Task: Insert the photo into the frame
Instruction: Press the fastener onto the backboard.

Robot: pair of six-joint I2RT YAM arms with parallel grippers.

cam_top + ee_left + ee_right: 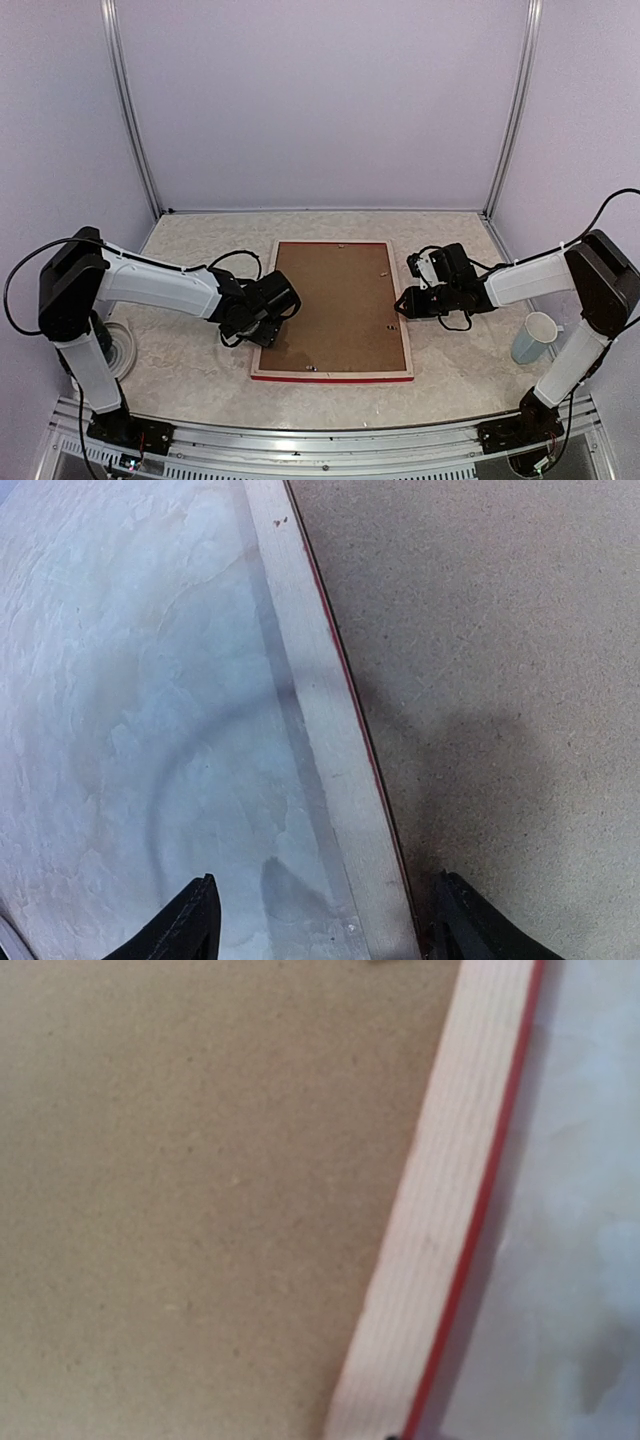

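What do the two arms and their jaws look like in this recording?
The left arm and right arm match: white link shells, black joint housings and black wrists. Black cables loop off each shoulder and wrist. The left wrist view shows black, pointed jaws.

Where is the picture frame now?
From above, the frame lies face down at centre, backing board up, with the left gripper at its left edge and the right gripper at its right.
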